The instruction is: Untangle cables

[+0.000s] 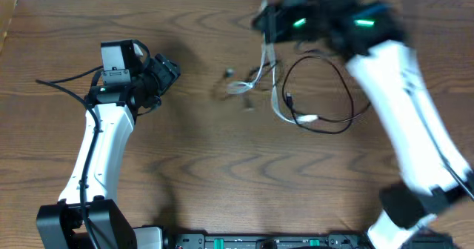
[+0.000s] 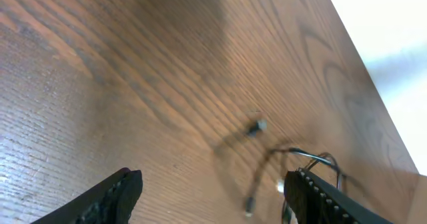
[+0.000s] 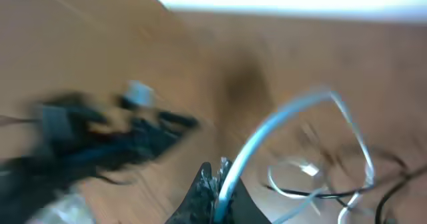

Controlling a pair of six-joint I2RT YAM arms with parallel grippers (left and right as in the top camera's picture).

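The white cable (image 1: 272, 93) hangs from my right gripper (image 1: 264, 21) at the back of the table and trails down to a plug near the black cable (image 1: 348, 93), which lies in a wide loop. In the right wrist view the jaws (image 3: 220, 192) are shut on the white cable (image 3: 280, 117), with the black cable (image 3: 320, 196) on the table beyond. A small plug end (image 1: 229, 73) lies left of the bundle. My left gripper (image 1: 167, 71) stands open, well left of the cables. Its wrist view shows the fingers (image 2: 120, 194) apart with a plug (image 2: 255, 127) and blurred cord (image 2: 260, 174) ahead.
The wooden table (image 1: 222, 167) has a white wall along its back edge. A black rail (image 1: 259, 241) runs along the front edge between the arm bases. The blurred left arm (image 3: 100, 141) shows in the right wrist view.
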